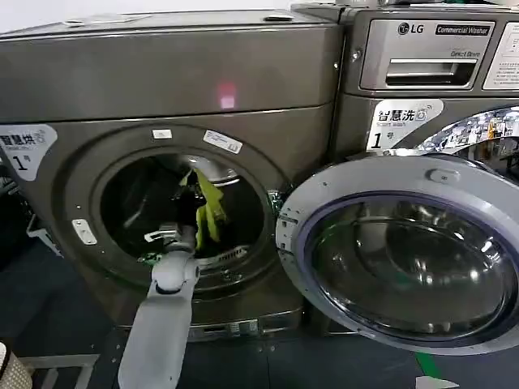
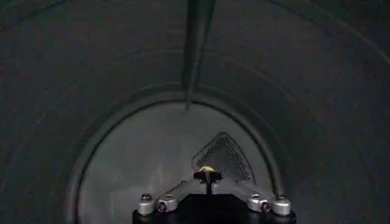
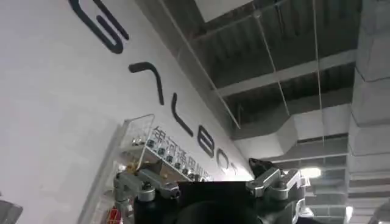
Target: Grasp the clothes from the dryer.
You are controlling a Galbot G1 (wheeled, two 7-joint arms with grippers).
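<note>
Inside the dryer [image 1: 170, 97] porthole, the left end effector [image 1: 188, 212] is clamped on the clothes [image 1: 211, 209]; draw them straight out, clear of the rim; right end effector [image 3: 207, 189] idle, apart

- The head camera looks forward and a little down, from fairly close, squarely at the front of the dryer [image 1: 162, 81], its open door [image 1: 405, 251] swung to the right and a second LG machine [image 1: 430, 49] beside it.
- The left wrist camera sits deep inside the dryer's drum [image 2: 152, 158], close in, facing its rear wall past the left gripper [image 2: 208, 176].
- The right wrist camera points upward, away from both machines, at a lettered white wall [image 3: 61, 91] and the ceiling [image 3: 292, 61], with the right gripper [image 3: 207, 182] at its edge.
- The head view and the left wrist view share the drum interior; the right wrist view shares nothing with the other 2.
</note>
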